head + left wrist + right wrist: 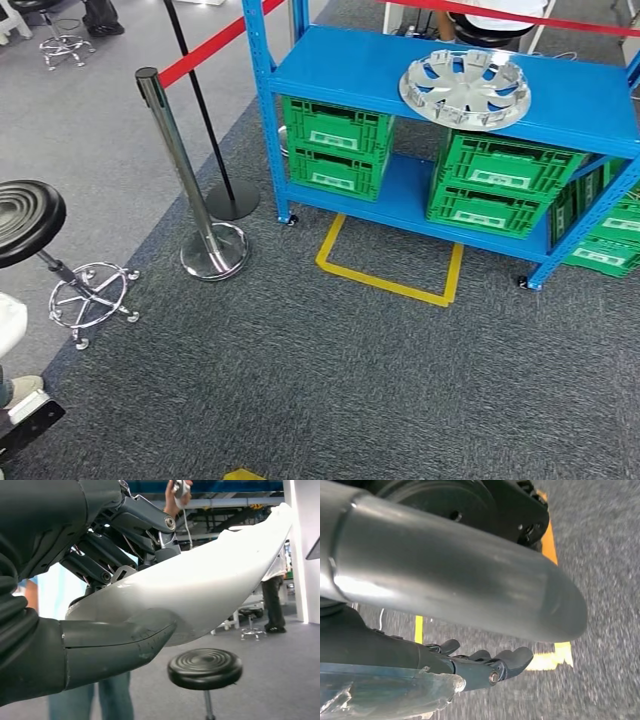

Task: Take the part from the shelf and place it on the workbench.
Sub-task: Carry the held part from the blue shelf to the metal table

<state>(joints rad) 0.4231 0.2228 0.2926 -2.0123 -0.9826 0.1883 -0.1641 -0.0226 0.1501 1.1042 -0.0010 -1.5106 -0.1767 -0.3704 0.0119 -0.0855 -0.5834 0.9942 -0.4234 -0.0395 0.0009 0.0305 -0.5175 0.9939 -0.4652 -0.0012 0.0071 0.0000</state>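
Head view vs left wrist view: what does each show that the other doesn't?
Head view: blue shelf with a silver hubcap on top, green crates below, a stanchion. Left wrist view: the left hand gripping a white curved part between thumb and fingers, a person standing behind. Both: a black round stool on grey carpet.

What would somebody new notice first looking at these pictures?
Probably the bright blue shelf across the grey carpet, with a silver wheel cover lying flat on its upper level and green crates stacked underneath. In the left wrist view, the left robot hand holds a long, curved white part between thumb and fingers, above a black round stool. A red barrier tape on a chrome post stands left of the shelf.
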